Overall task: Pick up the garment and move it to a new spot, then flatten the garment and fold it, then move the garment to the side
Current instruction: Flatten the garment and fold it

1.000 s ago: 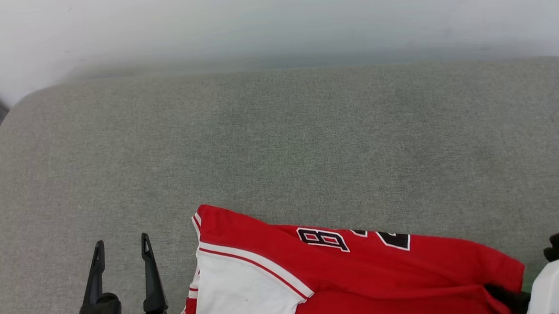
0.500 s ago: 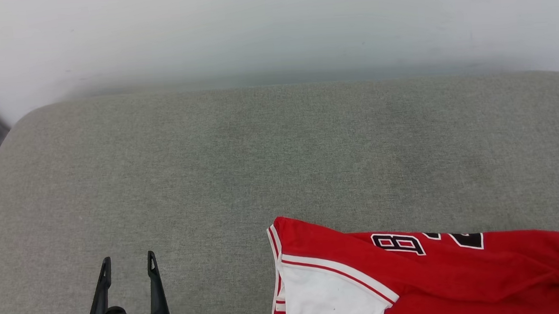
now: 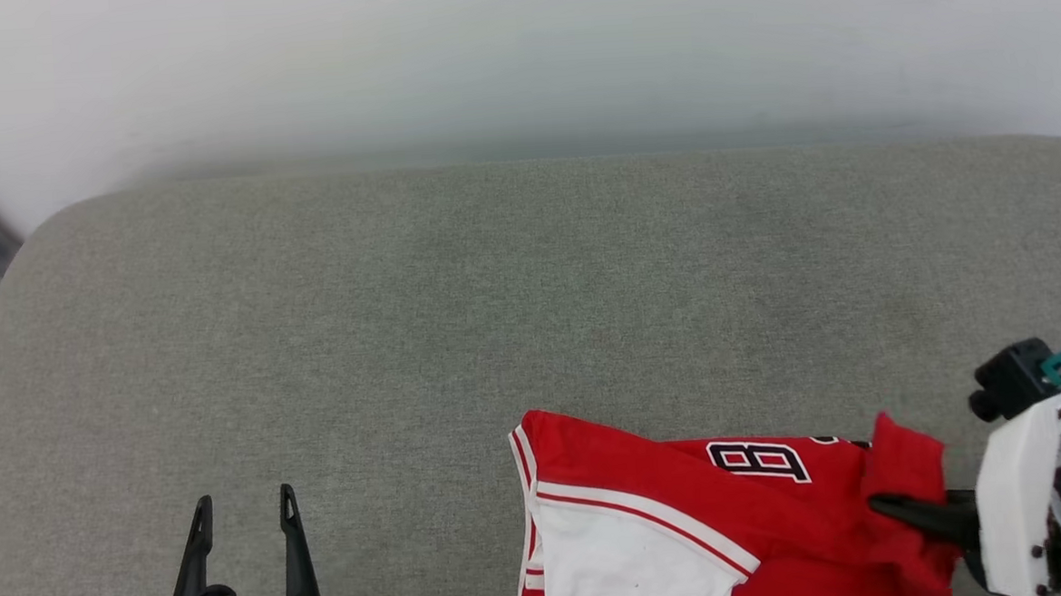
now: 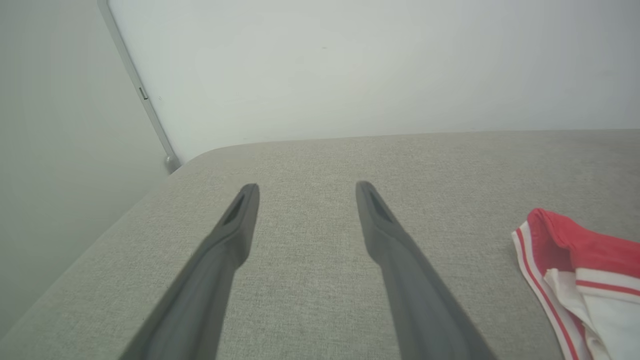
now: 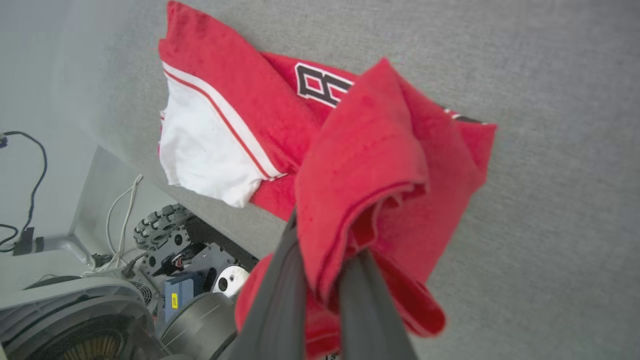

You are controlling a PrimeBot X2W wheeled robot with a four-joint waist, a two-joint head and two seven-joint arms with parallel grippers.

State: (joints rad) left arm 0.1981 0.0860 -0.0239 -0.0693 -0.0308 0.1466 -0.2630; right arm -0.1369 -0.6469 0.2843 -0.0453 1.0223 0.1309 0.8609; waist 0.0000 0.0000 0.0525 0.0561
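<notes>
The garment [image 3: 686,499] lies folded into a strip at the near right of the grey cushion [image 3: 494,291], long axis running left to right, white sleeve [image 3: 617,566] pointing left; the right end effector [image 3: 909,507] is clamped on its red right end, a fold bunched over the fingers; the left end effector [image 3: 244,508] stands spread and empty, well left of the sleeve; the right arm is folding that end over to the left.

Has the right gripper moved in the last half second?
Yes: against the steady grey cushion, the right gripper has swung leftward, folding the garment over.
</notes>
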